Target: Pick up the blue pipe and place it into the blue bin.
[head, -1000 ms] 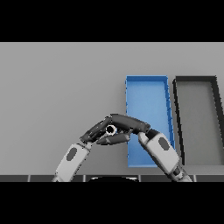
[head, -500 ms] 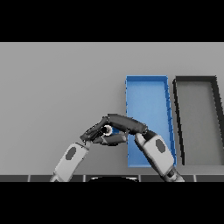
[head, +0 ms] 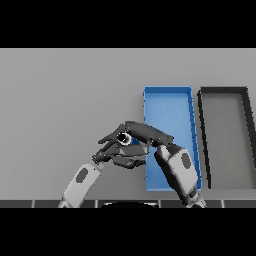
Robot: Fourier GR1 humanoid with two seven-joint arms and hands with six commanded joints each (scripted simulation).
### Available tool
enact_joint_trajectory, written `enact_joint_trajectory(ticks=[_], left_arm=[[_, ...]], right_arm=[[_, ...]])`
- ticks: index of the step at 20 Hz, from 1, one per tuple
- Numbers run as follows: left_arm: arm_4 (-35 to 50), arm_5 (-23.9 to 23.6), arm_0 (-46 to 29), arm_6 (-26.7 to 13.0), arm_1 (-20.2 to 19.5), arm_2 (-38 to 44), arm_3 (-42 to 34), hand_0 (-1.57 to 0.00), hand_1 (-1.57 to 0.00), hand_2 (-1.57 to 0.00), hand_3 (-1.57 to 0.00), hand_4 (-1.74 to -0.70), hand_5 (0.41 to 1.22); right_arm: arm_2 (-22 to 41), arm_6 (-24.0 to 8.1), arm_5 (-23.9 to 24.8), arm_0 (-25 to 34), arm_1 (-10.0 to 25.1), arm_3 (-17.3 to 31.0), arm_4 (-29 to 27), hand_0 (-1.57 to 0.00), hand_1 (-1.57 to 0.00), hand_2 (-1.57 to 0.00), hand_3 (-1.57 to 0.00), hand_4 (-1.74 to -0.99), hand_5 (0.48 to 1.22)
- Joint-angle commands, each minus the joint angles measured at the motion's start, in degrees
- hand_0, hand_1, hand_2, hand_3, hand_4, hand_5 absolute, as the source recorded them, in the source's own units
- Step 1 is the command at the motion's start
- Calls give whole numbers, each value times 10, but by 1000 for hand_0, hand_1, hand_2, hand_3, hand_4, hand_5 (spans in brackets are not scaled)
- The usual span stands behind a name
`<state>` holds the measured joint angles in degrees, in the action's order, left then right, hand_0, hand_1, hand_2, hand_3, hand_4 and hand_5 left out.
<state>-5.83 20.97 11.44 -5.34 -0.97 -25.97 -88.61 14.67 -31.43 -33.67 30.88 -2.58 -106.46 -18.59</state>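
Note:
The blue pipe (head: pixel 133 141) is mostly hidden between the two hands; only its ringed open end and a sliver of blue show. It is held a little above the table, just left of the blue bin (head: pixel 168 106). My right hand (head: pixel 146 132) reaches in from the lower right and its fingers and thumb are curled over the pipe. My left hand (head: pixel 120 156) comes from the lower left and lies right under and beside the pipe with relaxed fingers. Whether it touches the pipe is unclear. The lower part of the bin is covered by my right forearm.
A dark grey bin (head: pixel 225 135) stands right next to the blue bin on its right side. Grey table (head: pixel 65 100) stretches to the left and behind the hands.
The right hand and the pipe have risen slightly. The right forearm has swung a little to the left. The left hand stays close beneath them.

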Motion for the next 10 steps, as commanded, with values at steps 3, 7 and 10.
enact_joint_trajectory(ticks=[3, 7, 10], left_arm=[[3, -3, 5, -12, -1, 3, -7, -6, -5, -5, -4, -971, 485], [4, 3, -4, -9, -8, 0, -13, -2, -2, -2, -1, -954, 474], [2, 5, -4, 2, -13, 1, -13, 0, 0, 0, 0, -947, 468]], right_arm=[[-32, -34, 60, 64, 21, 7, -83, -1571, -1571, -1571, -1571, -1494, 1221], [-75, -26, 147, 188, 75, 37, -178, -1571, -1571, -1571, -1571, -1497, 1221], [-121, -14, 184, 240, 98, 79, -154, -1571, -1571, -1571, -1571, -1498, 1221]])
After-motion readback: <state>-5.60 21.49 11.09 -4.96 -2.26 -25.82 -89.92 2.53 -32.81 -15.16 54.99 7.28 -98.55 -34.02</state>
